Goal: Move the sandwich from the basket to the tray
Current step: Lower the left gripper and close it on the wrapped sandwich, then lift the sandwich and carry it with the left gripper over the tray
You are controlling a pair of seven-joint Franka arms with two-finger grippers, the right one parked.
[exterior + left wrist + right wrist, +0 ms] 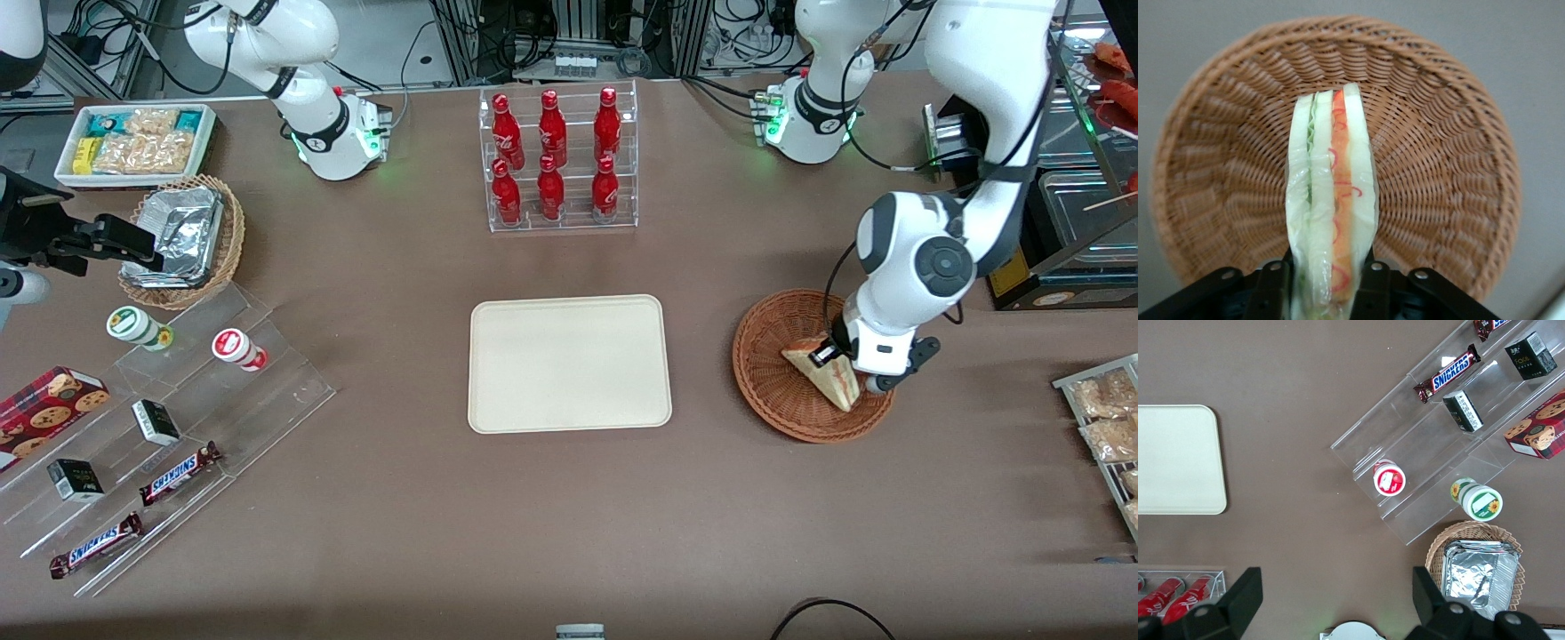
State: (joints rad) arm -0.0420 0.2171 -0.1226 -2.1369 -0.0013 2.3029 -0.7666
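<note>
The gripper (pixel 1331 283) is squeezing the sandwich (pixel 1331 200) just over the basket (pixel 769 369) (not carried away yet), and the tray (pixel 569 363) is waiting with nothing on it

My gripper (pixel 840 356) holds the sandwich (pixel 822 371) over the basket (pixel 772 373). The tray (pixel 569 363) lies beside the basket, toward the parked arm's end, bottles (pixel 554 158) at its twelve o'clock.
</note>
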